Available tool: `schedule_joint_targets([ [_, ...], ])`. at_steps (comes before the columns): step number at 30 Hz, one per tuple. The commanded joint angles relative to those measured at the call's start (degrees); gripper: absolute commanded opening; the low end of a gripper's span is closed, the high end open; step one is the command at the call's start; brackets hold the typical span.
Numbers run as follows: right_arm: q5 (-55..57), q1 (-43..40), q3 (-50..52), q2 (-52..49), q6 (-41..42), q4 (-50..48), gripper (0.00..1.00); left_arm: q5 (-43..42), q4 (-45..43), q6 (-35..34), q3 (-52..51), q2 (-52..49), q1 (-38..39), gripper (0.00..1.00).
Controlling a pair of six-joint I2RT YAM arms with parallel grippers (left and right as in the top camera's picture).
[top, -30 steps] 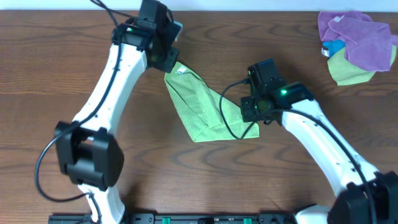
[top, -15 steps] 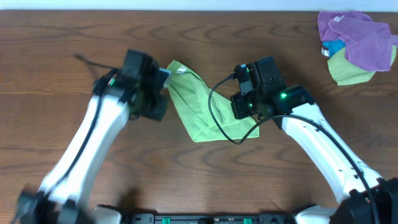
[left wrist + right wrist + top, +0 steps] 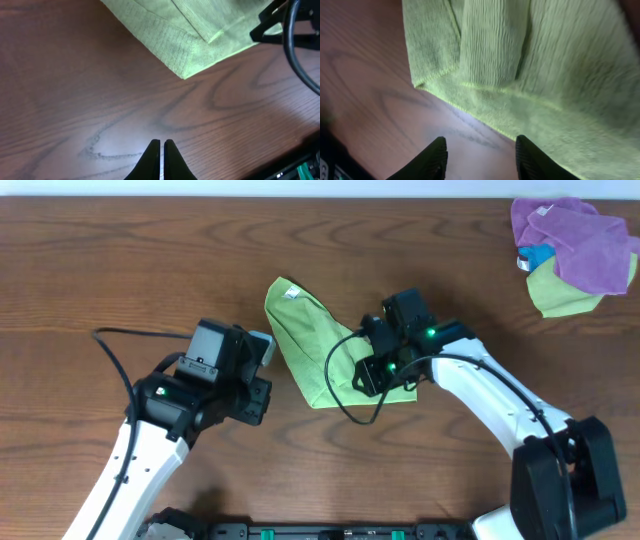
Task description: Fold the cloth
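Left gripper [image 3: 161, 150]: tips pressed together, empty, over the bare table [image 3: 120, 270]. The cloth [image 3: 305, 340] lies folded at table centre, its right part hidden under the right arm. White tag [image 3: 292, 295]: no writing legible. Right gripper [image 3: 482, 157]: fingers spread, holding nothing, at the cloth's edge. Far right: purple cloth [image 3: 575, 235] part-covers a blue object [image 3: 538, 257].

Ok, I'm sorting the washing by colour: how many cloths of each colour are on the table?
Lime-green cloth: 1
Purple cloth: 1
Yellow-green cloth: 1
Total: 3
A small blue thing beside the purple one is too hidden to tell and is not counted.
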State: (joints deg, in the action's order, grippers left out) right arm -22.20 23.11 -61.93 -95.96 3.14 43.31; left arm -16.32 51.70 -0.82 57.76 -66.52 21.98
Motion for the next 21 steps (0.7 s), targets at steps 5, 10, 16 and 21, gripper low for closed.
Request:
schedule_joint_targets([
  [5,-6.8,0.6,4.0,-0.4,-0.6,-6.4,0.49,0.2,0.1,-1.1,0.0,0.7,0.2,0.06],
  [10,-3.9,1.1,4.0,-0.6,-0.7,-9.8,0.48,0.2,0.1,-0.9,0.0,0.7,0.2,0.06],
  [16,-2.4,1.2,4.0,-2.9,-0.5,-12.7,0.45,0.2,0.1,-0.5,0.0,0.7,0.2,0.06],
  [21,-2.1,1.2,4.0,-5.6,-0.4,-14.4,0.41,0.2,0.1,-0.4,0.0,0.7,0.2,0.06],
])
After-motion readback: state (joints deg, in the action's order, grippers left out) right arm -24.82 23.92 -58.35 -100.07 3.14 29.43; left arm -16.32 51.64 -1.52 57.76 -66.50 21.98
